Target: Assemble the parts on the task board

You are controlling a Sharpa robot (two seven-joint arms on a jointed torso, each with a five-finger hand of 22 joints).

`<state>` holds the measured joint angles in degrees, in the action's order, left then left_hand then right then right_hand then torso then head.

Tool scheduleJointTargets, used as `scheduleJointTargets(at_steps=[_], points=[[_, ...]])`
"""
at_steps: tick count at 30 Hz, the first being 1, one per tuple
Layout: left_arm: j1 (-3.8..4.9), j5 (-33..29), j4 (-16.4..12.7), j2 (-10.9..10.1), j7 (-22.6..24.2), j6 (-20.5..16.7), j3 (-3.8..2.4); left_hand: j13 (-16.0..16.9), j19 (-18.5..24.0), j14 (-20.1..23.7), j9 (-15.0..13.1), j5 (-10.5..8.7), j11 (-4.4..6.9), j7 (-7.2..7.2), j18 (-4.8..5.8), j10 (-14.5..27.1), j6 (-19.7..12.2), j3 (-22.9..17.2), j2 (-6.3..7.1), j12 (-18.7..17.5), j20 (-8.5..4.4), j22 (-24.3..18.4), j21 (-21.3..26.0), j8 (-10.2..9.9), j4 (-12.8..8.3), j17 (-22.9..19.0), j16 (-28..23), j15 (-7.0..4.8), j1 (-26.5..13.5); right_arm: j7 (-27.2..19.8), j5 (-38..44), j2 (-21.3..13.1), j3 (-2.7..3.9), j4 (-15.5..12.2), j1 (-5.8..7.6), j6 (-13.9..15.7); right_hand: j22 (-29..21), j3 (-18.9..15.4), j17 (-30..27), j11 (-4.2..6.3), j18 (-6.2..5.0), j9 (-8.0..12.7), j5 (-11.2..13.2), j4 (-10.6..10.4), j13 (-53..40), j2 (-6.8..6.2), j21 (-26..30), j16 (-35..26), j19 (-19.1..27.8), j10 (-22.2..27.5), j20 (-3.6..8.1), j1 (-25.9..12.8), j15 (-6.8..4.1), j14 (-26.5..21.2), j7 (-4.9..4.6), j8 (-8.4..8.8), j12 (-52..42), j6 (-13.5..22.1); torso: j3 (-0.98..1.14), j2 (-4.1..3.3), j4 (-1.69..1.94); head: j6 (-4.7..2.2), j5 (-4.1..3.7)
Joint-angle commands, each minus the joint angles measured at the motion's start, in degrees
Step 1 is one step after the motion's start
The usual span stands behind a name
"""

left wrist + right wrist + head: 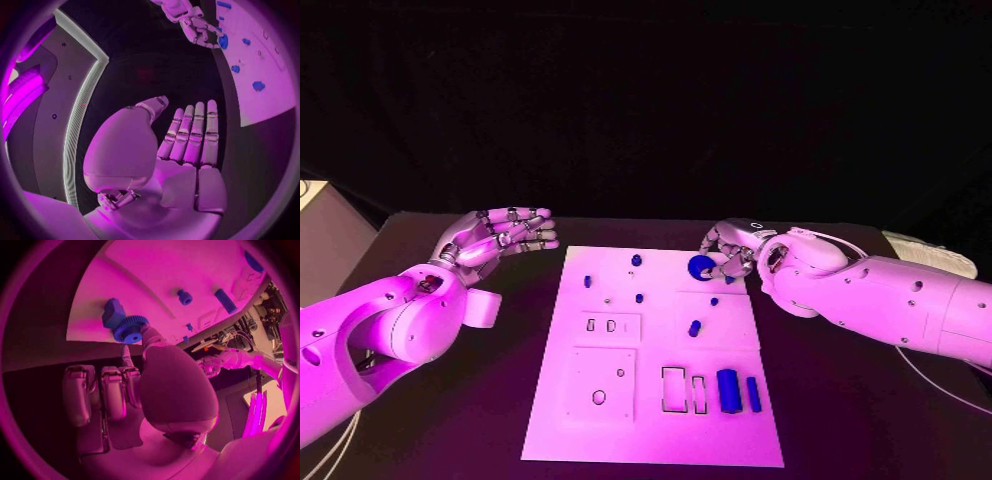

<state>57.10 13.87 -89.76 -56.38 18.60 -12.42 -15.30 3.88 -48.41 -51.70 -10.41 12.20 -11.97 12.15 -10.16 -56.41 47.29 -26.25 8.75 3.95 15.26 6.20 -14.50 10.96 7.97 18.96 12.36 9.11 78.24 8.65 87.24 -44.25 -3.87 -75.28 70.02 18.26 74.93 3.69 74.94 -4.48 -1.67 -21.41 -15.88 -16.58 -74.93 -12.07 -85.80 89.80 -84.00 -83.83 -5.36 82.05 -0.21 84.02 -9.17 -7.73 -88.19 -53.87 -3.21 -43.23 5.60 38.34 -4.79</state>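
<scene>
- Head view shows the task board (661,420) lying along the middle of the black table (877,420), with the right hand (737,250) at the board's far right corner.
- Right hand: its thumb tip touches the toothed rim of a blue gear (129,329) there; the index finger reaches the gear opposite the thumb, the others curled off the board's edge.
- The gear is held above the board between thumb and index finger, near a blue block (113,312).
- Left hand (499,236) hovers over the table just off the board's far left corner, fingers spread and straight, holding nothing.
- Other parts: a blue bar (727,390) and a thinner blue strip (753,394) lie near the board's near right corner, beside two empty slots (685,389); small blue pegs (694,327) dot the middle.
- Step in hand, as I judge it: securing or seating the gear at the far right corner.
- Next move likely calls for keeping a firm grip on the gear's rim, then lining its bore with its post before pressing down.
</scene>
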Motion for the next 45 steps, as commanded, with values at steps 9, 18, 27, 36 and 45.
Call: scheduleJointTargets(at_steps=[9,18,27,36,45], points=[[0.01,0.32,0.05,0.08,0.28,0.89,-0.05,-0.07,0.16,0.11,-0.08,-0.24,-0.07,3.26,-0.34,0.37,-0.38,-0.01,-0.53,0.02,0.34,-0.09,0.23,-0.11,-0.38,-0.08,-0.26,0.38,-0.03,-0.14,1.11,-0.22,-0.03,-0.84,-0.16,-1.87,11.45,0.03,15.06,0.26,0.72,-0.27,-2.1,0.0,-13.96,0.83,-0.91,0.2,-4.42,-4.91,-0.4,-0.02,0.19,5.98,0.36,-1.07,-0.83,-0.98,0.0,0.0,-0.02,-0.04,-0.16],[0.01,0.32,0.07,0.06,0.26,0.95,-0.05,-0.07,0.14,0.1,-0.09,-0.23,-0.08,3.27,-0.34,0.39,-0.4,-0.02,-0.56,0.03,0.35,-0.14,0.29,-0.11,-0.38,-0.12,-0.35,0.39,-0.03,0.07,0.98,-0.3,-0.03,-0.34,-0.17,-2.63,11.83,0.74,15.06,0.41,0.8,-0.31,-5.05,-0.05,-15.07,1.51,-1.22,0.2,-4.53,-6.17,-0.31,-1.19,0.08,5.98,0.51,-1.54,-1.81,-1.27,0.0,-0.01,-0.02,0.06,-0.12],[0.01,0.32,0.1,0.05,0.15,1.0,-0.05,-0.07,0.14,0.1,-0.09,-0.23,-0.08,3.27,-0.34,0.39,-0.4,-0.02,-0.56,0.03,0.35,-0.14,0.29,-0.11,-0.38,-0.12,-0.35,0.39,-0.03,0.04,0.66,-0.32,-0.03,0.29,-0.17,-4.14,12.06,5.12,15.06,0.41,0.84,0.12,-9.29,0.25,-15.07,1.58,-1.38,0.2,-4.56,-6.17,-0.28,0.06,0.06,5.98,0.45,-1.57,-1.81,-1.07,-0.01,0.0,-0.02,0.14,-0.14],[0.01,0.32,0.1,0.06,0.08,1.03,-0.05,-0.07,0.14,0.1,-0.09,-0.23,-0.08,3.27,-0.34,0.39,-0.4,-0.02,-0.56,0.03,0.35,-0.14,0.29,-0.11,-0.38,-0.12,-0.35,0.39,-0.03,-0.09,0.51,-0.17,-0.03,0.31,-0.17,-4.38,12.96,17.53,15.06,0.58,1.06,0.65,-14.98,0.6,-15.07,-1.92,-2.15,0.2,-4.93,-6.17,-0.21,-0.06,-0.1,5.98,0.57,-2.22,-1.81,-2.35,0.02,0.0,-0.01,0.02,-0.07],[0.0,0.32,0.13,0.13,0.09,1.08,-0.05,-0.07,0.14,0.1,-0.09,-0.23,-0.08,3.27,-0.34,0.39,-0.4,-0.02,-0.56,0.03,0.35,-0.14,0.29,-0.11,-0.38,-0.12,-0.35,0.39,-0.03,-0.54,2.5,-0.01,-0.03,-2.11,-0.18,1.95,13.36,20.28,15.06,0.88,1.17,0.36,-15.51,1.16,-15.07,-2.34,-2.52,0.2,-5.12,-6.17,-0.03,-1.04,-0.3,5.98,0.94,-3.04,-1.81,-3.32,-0.01,0.07,-0.03,-0.12,0.13]])
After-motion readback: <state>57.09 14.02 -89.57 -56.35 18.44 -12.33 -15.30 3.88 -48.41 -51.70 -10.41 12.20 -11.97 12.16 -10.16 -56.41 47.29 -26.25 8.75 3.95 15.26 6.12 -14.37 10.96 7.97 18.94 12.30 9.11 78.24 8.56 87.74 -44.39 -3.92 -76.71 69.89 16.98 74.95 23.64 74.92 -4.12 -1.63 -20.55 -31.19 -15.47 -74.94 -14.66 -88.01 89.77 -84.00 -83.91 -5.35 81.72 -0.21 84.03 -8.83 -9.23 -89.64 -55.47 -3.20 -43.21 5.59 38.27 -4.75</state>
